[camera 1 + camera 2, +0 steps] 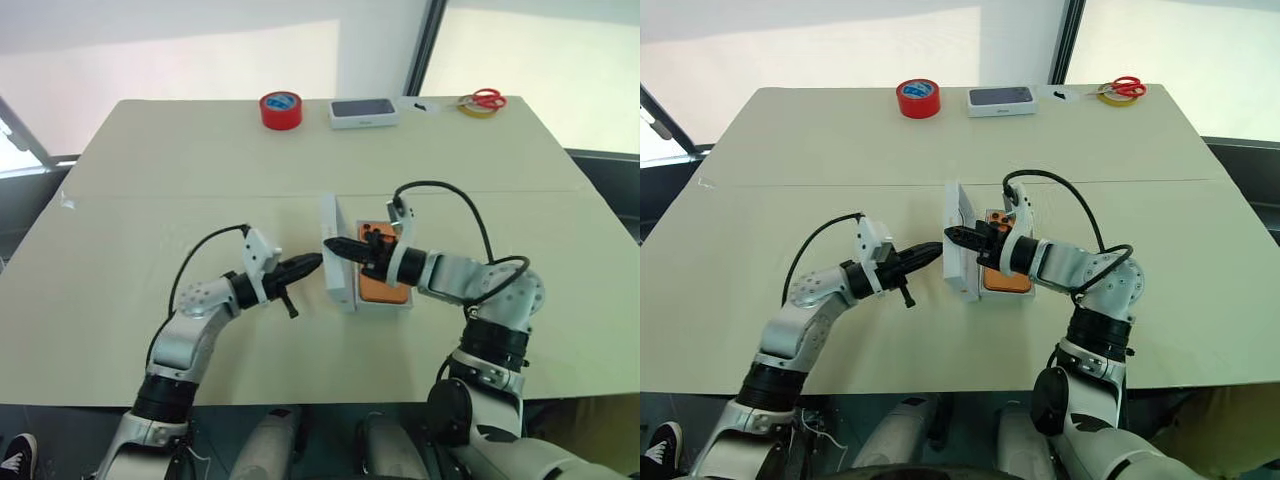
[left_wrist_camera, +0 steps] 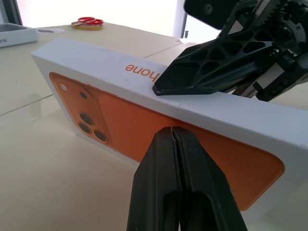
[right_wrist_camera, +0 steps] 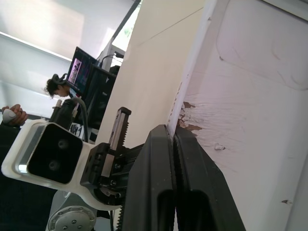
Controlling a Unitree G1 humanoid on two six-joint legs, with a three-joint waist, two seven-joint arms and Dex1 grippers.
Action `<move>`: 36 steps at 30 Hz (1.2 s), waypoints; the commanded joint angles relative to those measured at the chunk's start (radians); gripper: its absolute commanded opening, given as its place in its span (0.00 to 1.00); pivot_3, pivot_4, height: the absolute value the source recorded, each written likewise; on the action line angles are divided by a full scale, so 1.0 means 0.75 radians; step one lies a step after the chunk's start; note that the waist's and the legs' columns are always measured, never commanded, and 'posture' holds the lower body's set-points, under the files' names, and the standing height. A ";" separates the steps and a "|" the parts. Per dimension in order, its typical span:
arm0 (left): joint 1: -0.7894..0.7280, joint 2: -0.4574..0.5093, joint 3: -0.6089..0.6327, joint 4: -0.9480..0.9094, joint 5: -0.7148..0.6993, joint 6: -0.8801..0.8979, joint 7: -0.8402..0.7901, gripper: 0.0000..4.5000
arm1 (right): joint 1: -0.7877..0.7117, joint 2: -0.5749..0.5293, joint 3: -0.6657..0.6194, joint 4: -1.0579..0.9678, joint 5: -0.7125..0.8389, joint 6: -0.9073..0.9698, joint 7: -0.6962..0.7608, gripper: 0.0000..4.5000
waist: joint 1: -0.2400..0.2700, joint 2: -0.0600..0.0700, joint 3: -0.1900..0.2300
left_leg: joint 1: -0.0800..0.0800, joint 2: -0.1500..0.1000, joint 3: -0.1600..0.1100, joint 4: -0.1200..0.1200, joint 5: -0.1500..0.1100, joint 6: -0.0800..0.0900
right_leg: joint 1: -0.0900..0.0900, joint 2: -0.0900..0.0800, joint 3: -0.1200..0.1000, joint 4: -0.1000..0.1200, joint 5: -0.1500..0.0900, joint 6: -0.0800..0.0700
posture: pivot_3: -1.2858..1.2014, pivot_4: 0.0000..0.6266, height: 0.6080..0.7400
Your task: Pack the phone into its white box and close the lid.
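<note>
**Left eye view: lid on edge beside packed phone, both end effectors shut**

Centre of the counter (image 1: 200,170): lies flat in the white box (image 1: 384,304), camera lenses toward the far end — the phone (image 1: 386,291). Stands just beside the box, on its long edge and near upright, printed orange face turned to the robot's left — the lid (image 1: 337,268).

Closed with nothing held: the left end effector (image 1: 318,262), tip at or almost at the lid's printed face, contact hard to confirm. Closed too, but pinching the lid's thin wall: the right end effector (image 1: 330,243), reaching over the phone, tip at the lid's upper edge and white inner side, where the right wrist view shows scuffed, torn card.

Judged light and thin-walled, this lid: stiff enough to push, easy to tip or send skidding on the smooth counter, prone to denting at the corners. Probably best handled by the long walls, one tip on the upper edge and one steadying the printed face, then lowered squarely over the box. Heavier and slicker, likely, the phone; no further handling needed if seated flat.

Counted: one phone, one white box, one lid, two end effectors. At the far edge: one red tape roll (image 1: 281,110), one small white box with a dark top (image 1: 363,112), one pair of red scissors (image 1: 487,98), one yellow tape roll (image 1: 476,109).
</note>
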 commanded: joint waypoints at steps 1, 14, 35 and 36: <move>-0.112 -0.058 -0.059 0.035 0.036 -0.056 -0.001 0.00 | 0.022 -0.058 0.038 0.079 -0.063 -0.060 0.027 0.06 | 0.004 0.002 -0.002 | 0.000 0.000 0.000 0.001 0.000 0.000 | 0.001 0.000 0.000 0.000 0.000 0.000 | 0.52 0.24 0.97; -0.252 -0.226 -0.142 0.224 0.079 -0.115 -0.030 0.00 | 0.160 -0.509 0.098 0.025 -0.126 -0.225 0.263 0.53 | -0.001 0.001 -0.003 | 0.000 0.000 0.000 0.003 0.000 0.002 | 0.003 -0.001 -0.001 -0.001 0.000 0.000 | 0.52 0.24 0.97; -0.263 -0.063 -0.169 0.341 0.251 -0.025 0.022 0.00 | 0.313 -0.767 0.601 0.040 -0.873 -1.155 0.464 0.00 | 0.007 0.001 -0.003 | -0.002 0.000 0.000 0.004 0.000 0.003 | 0.002 -0.001 -0.001 -0.002 0.000 0.001 | 0.52 0.24 0.97; -0.272 -0.077 -0.179 0.360 0.257 -0.007 0.024 0.00 | 0.316 -0.769 0.618 0.038 -0.888 -1.163 0.479 0.00 | 0.004 0.001 -0.003 | -0.002 0.000 0.000 0.004 0.000 0.003 | 0.002 -0.001 -0.001 -0.002 0.000 0.001 | 0.52 0.24 0.97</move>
